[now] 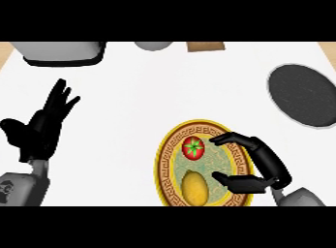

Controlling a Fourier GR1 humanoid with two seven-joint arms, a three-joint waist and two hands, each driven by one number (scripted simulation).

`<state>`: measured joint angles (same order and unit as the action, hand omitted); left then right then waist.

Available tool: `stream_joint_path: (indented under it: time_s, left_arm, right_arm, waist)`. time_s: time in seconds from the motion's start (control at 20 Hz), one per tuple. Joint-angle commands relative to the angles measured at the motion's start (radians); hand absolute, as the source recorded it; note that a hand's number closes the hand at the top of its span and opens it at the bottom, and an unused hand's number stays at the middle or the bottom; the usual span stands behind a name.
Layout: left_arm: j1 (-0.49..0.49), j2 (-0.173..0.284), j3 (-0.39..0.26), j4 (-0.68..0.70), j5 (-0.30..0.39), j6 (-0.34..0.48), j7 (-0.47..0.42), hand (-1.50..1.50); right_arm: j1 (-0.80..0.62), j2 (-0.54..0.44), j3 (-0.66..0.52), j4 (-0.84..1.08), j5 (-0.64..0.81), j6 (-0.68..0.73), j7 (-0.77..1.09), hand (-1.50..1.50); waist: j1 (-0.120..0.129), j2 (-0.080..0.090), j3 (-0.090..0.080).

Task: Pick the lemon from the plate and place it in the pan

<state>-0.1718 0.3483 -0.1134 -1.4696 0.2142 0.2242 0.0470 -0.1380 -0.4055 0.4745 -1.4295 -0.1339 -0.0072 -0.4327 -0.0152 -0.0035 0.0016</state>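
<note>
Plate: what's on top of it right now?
On the plate: a tomato and a lemon. The right hand curls above its right side, hiding that part of the rim.

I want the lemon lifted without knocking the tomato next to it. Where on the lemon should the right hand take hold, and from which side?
Probably across the lemon's narrow middle, coming from its right, where the right hand hovers over the plate with fingers curved open. The lemon lies with its long axis up-down in the head view, so its sides are closest together there. The tomato lies beyond its far tip, clear of a sideways approach.
</note>
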Motion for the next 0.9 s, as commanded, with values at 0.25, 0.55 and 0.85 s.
stream_joint_path:
  time_s: [0.25,0.55,0.85]
  left_arm:
    - [-0.017,0.014,0.053,0.020,-0.002,-0.011,-0.015,0.00]
    - [-0.024,-0.013,0.024,-0.019,-0.031,0.023,0.007,0.00]
    - [-0.081,-0.017,0.056,0.043,-0.035,-0.015,-0.003,0.00]
  right_arm:
    - [0.218,-0.348,-0.164,-0.332,0.061,0.028,-0.075,-1.50]
    - [0.096,-0.588,-0.237,-0.503,0.082,0.159,0.212,-1.50]
    - [0.019,-0.600,-0.320,-0.675,-0.021,0.242,0.496,-1.50]
  waist:
    - [-0.011,-0.001,-0.003]
    - [0.000,-0.002,-0.006]
    - [0.010,0.003,-0.003]
